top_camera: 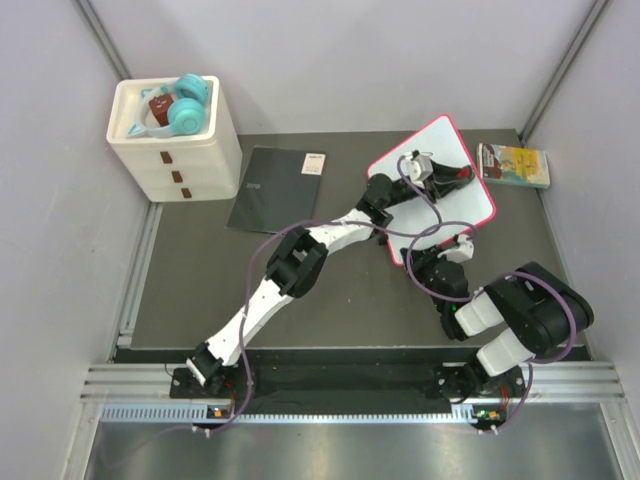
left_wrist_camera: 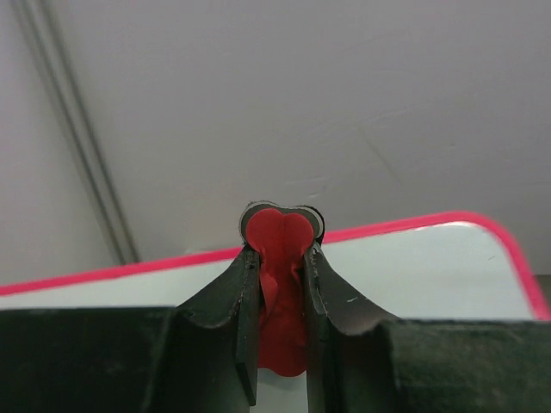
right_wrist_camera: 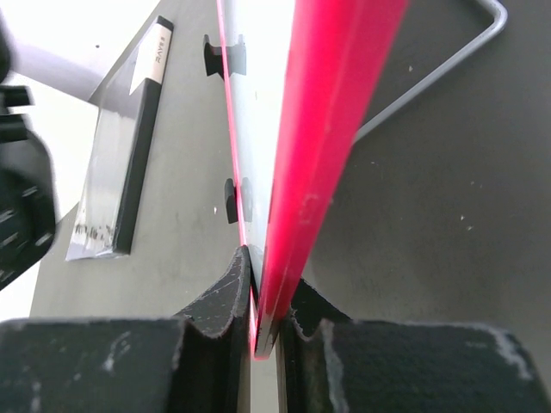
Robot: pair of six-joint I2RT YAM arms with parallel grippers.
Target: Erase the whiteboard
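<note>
The whiteboard (top_camera: 445,140), white with a pink-red frame, lies tilted at the back right of the dark mat. My left gripper (top_camera: 460,180) hovers at its right edge, towards the back, shut on a small red eraser piece (left_wrist_camera: 280,292); beyond the gripper (left_wrist_camera: 280,239), the board's surface (left_wrist_camera: 422,267) shows no marks. My right gripper (top_camera: 458,240) is shut on the board's near edge. In the right wrist view, the gripper (right_wrist_camera: 269,271) clamps the pink frame (right_wrist_camera: 331,120), lifting that edge off the mat, with the board's black feet (right_wrist_camera: 231,200) visible.
A flat black notebook (top_camera: 275,188) lies left of the board and also shows in the right wrist view (right_wrist_camera: 129,163). A white drawer box (top_camera: 175,145) with teal headphones stands at the back left. A yellow-green book (top_camera: 513,165) lies right of the board.
</note>
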